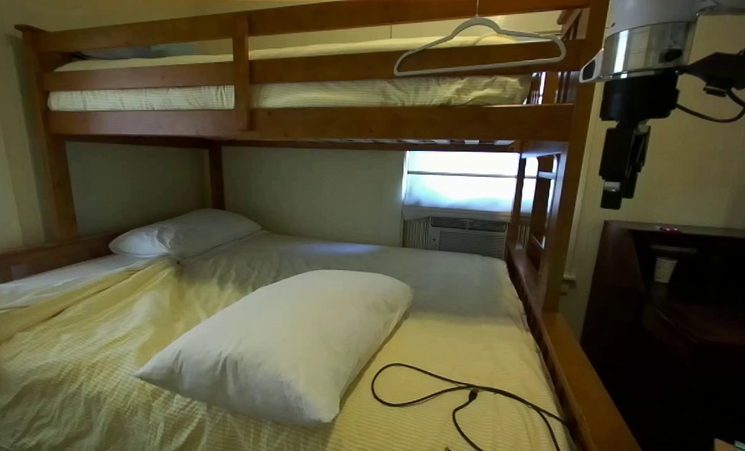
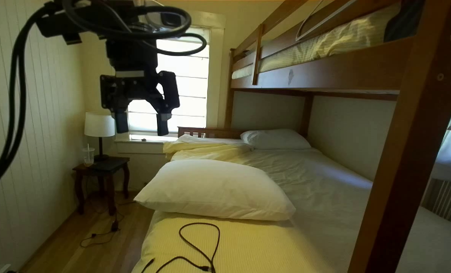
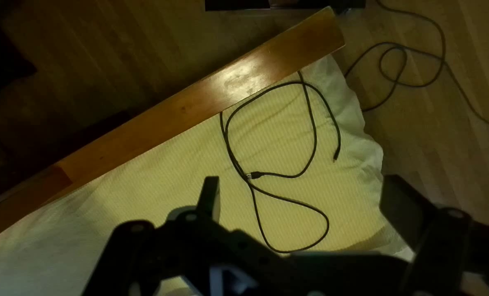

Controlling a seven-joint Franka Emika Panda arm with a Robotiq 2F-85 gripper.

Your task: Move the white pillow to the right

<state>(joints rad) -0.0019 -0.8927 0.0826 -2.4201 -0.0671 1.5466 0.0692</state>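
Note:
The white pillow, large and plump with a smooth cover, lies flat on the bed in both exterior views. My gripper hangs in the air above the pillow's height, fingers pointing down. It also shows at the upper right in an exterior view, beyond the bed's end rail and apart from the pillow. In the wrist view the two fingers of the gripper stand wide apart with nothing between them. The pillow is not clearly visible in the wrist view; the gripper's body covers the lower part.
A black cable lies looped on the yellow sheet beside the pillow. A smaller white pillow lies at the bed's head. A wooden rail, bunk post and upper bunk frame border the bed. A hanger hangs there.

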